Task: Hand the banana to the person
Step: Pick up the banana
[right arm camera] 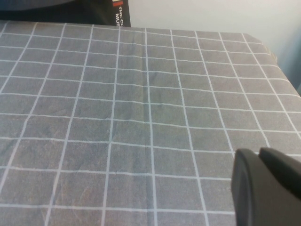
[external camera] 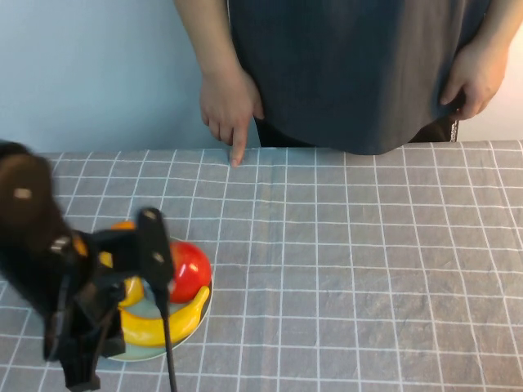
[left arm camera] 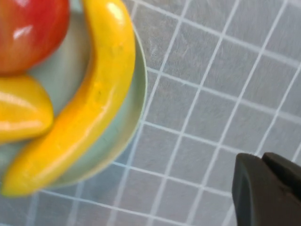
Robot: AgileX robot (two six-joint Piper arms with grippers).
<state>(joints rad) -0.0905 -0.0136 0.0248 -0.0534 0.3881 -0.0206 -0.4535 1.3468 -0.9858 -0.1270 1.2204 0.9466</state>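
The banana (external camera: 159, 327) lies along the near rim of a pale green plate (external camera: 204, 306) at the table's left front. It also shows in the left wrist view (left arm camera: 94, 99). My left gripper (external camera: 155, 261) hovers beside the plate, over bare cloth, shut and empty; in its wrist view (left arm camera: 265, 188) it is off to the side of the plate. The person (external camera: 351, 73) stands at the far edge, one hand (external camera: 229, 106) pointing a finger down onto the table. My right gripper (right arm camera: 265, 188) is shut and empty over bare cloth, outside the high view.
A red apple (external camera: 189, 269) and an orange-yellow pear-shaped fruit (left arm camera: 23, 110) share the plate. A grey checked cloth (external camera: 368, 261) covers the table. The person's dark clothing with white print (right arm camera: 117, 14) shows at the table edge in the right wrist view.
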